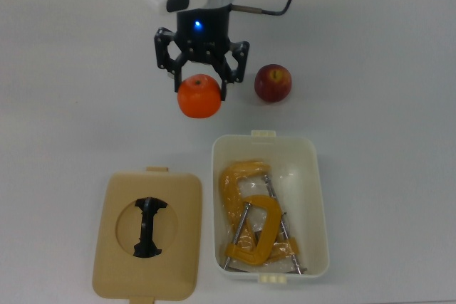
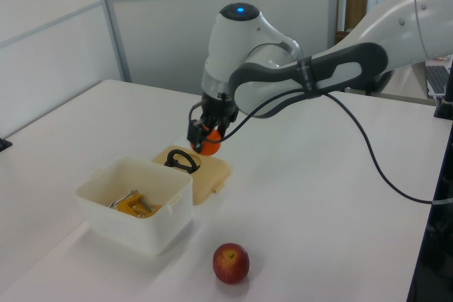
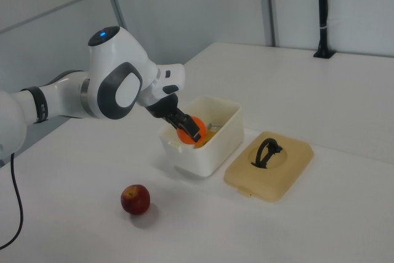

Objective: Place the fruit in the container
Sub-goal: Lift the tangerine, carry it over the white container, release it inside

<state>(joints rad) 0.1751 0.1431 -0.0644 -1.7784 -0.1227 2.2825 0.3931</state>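
**Above the table, mandarin in the claw, tub to the near right**

Between the black fingers of the gripper (image 1: 201, 85) sits the mandarin (image 1: 199, 97), clamped and held clear of the table (image 1: 385, 69). It is round, bright orange and smooth-skinned. In the top view the container (image 1: 315, 176) lies nearer and to the top view's right of the claw, its long axis running near to far. I judge the coming carry goes that way until the fruit hangs over the opening. The tub is cream-white plastic, deep-walled with rounded corners, and already holds orange-yellow metal C-clamps (image 1: 246, 211). The dark red apple (image 1: 273, 82) rests on the table just to the top view's right of the claw, untouched. A flat tan lid (image 1: 117, 247) with a black handle in a round recess lies left of the tub.
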